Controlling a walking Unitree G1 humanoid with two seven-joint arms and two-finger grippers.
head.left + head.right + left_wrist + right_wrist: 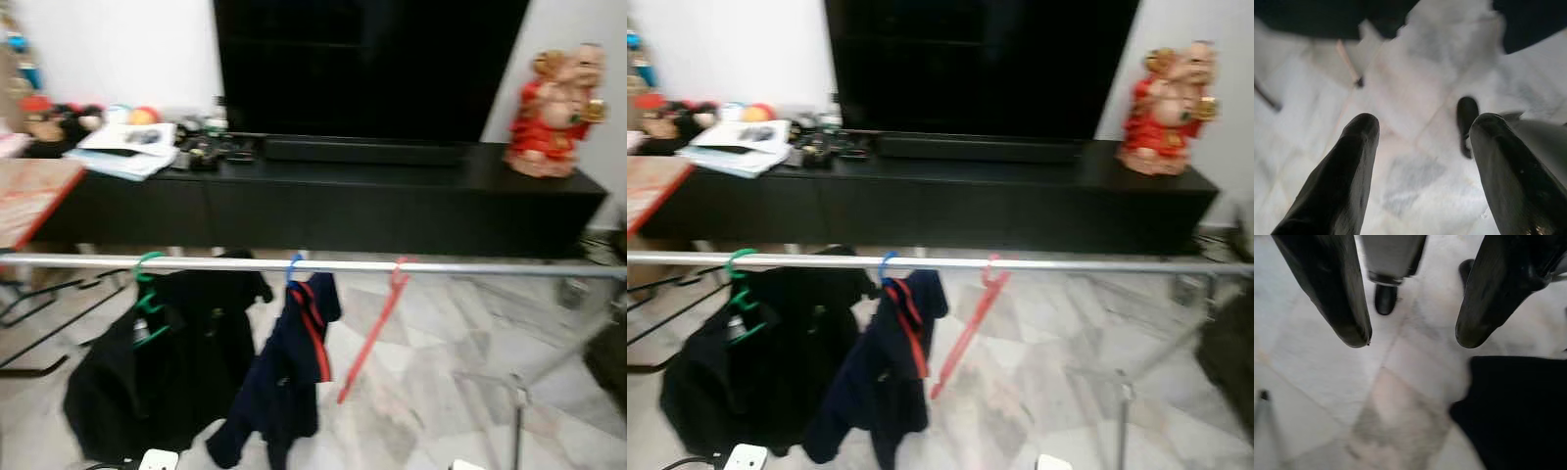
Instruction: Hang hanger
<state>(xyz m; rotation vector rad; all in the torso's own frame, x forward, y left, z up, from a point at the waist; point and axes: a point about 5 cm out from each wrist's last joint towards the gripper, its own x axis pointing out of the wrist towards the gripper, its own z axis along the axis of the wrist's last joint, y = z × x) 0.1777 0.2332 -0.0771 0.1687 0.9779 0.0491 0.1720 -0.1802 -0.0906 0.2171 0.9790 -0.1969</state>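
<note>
Along silver rail [460, 266]: hanging red hanger [377, 328] bare and tilted, beside blue hanger [292, 269] carrying navy garment [279, 382] and green hanger [147, 294] carrying black garment [167, 372]. Behind, black TV bench [392, 201] bearing red figurine [554, 113]. Pointing at marble floor [1420, 147]: left tool [1422, 122] and right tool [1413, 338], both gaping wide, holding nothing.

Shiny metal rail [323, 264] (polished marble floor [441, 382])

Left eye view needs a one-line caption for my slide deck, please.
Silver clothes rail holding a green hanger with black garment, blue hanger with navy garment, and a bare red hanger.
</note>
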